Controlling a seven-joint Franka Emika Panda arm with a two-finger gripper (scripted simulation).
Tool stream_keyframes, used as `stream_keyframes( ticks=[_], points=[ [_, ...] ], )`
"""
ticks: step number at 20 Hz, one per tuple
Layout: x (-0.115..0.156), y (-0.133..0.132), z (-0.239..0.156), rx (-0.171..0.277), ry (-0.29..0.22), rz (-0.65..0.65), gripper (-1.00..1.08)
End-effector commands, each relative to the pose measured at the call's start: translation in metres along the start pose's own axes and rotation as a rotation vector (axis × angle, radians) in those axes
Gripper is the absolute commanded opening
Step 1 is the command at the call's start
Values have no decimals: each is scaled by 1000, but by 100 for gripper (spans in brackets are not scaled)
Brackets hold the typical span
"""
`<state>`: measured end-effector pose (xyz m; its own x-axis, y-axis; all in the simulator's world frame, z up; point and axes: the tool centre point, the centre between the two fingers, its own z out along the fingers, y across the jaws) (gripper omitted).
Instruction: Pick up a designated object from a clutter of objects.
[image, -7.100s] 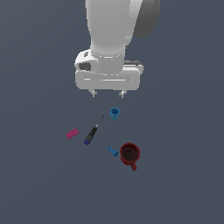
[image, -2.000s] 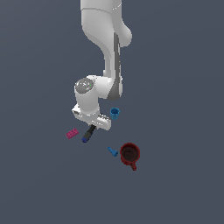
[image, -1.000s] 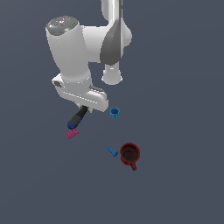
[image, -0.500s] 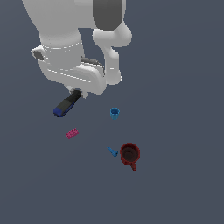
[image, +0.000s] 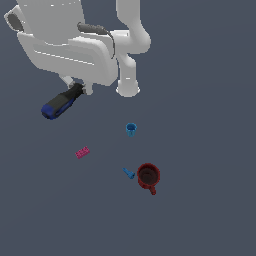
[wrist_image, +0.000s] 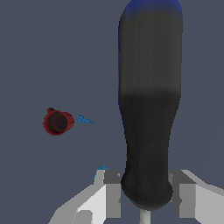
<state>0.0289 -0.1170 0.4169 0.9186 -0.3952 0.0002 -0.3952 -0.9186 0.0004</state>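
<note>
My gripper (image: 79, 90) is shut on the screwdriver (image: 61, 102) and holds it high above the floor, at the exterior view's upper left. Its black handle and blue butt end stick out toward the exterior view's left; the thin shaft is hidden behind the hand. In the wrist view the handle (wrist_image: 149, 109) fills the middle between my two fingers (wrist_image: 111, 192), and a bit of shaft shows below it. The rest of the clutter lies on the floor below: pink brick (image: 82, 152), small blue cup (image: 131, 129), blue peg (image: 129, 173), dark red mug (image: 148, 177).
The white arm and hand (image: 75, 45) fill the upper left of the exterior view. The mug (wrist_image: 57, 122) and the peg (wrist_image: 85, 119) also show in the wrist view, far below. The floor is plain dark grey.
The gripper closed on the screwdriver among the clutter and lifted it up and toward the exterior view's left. The brick, cup, peg and mug stayed in place.
</note>
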Motion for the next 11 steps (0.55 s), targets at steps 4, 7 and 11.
stream_keyframes(
  ticks=[4,7,11],
  points=[
    [5,-1,-20,0,0,-1,-100],
    [7,-2,-26,0,0,-1,-100],
    [8,-2,-28,0,0,-1,-100]
  ],
)
